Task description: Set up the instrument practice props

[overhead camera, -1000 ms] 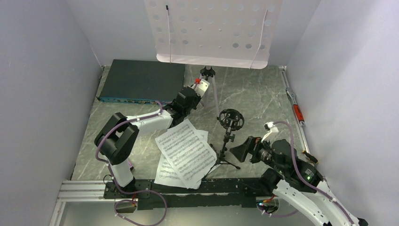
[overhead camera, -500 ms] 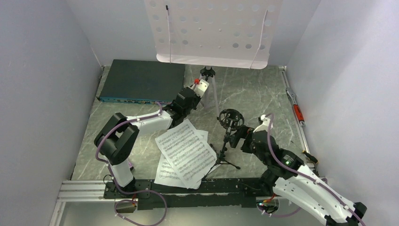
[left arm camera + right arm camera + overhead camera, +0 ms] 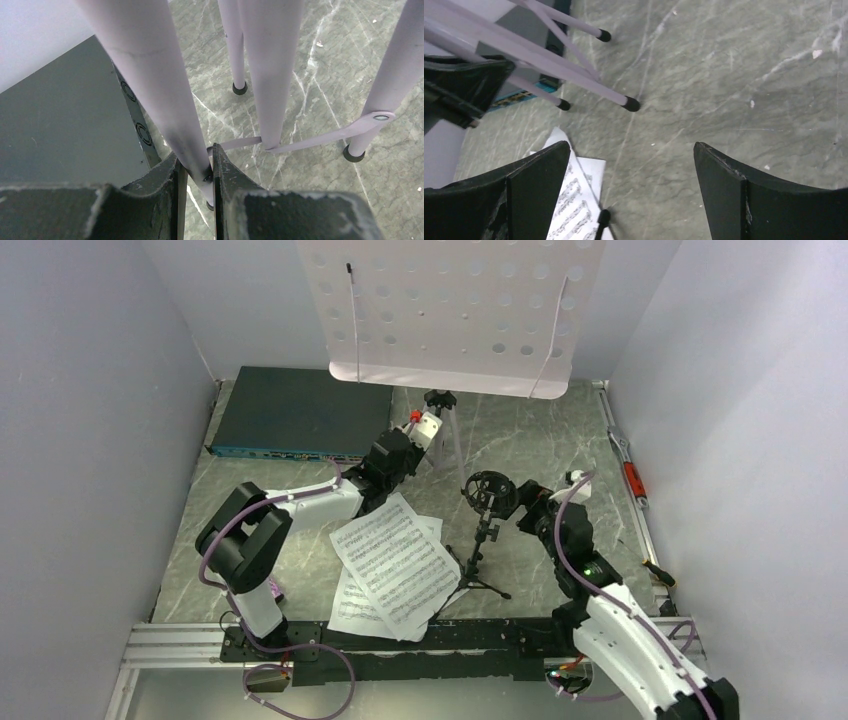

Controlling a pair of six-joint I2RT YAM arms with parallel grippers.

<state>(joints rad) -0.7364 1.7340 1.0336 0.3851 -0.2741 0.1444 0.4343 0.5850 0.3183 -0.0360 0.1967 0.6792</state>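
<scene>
legs of the music stand (image 3: 270, 70) fill the left wrist view. the left hand (image 3: 196, 172) is clamped on the nearest one, partway up, well above its black foot. that grip looks meant to steady or shift the whole stand. it rises at the far middle of the desk (image 3: 540, 440), its perforated tray up by the back wall, just beside the dark box (image 3: 300, 410).

the right hand (image 3: 629, 150) has its fingers spread wide with nothing between them. from above it sits close beside the ring at the top of the mic stand (image 3: 485, 540), probably lining up to take hold of it or brace it. the mic stand is upright on its own small tripod in the middle of the desk. to its left the two pages (image 3: 395, 565) lie flat and overlapping near the front edge, not yet on the tray.

the microphone does not show in any view, so where it lies cannot be told. from above, the tray hides the stand's upper pole and is cut off at the top of the frame. whether the right hand touches the ring is hard to tell. a red-handled tool (image 3: 632, 478) lies along the right edge, partly lost against the rail.
</scene>
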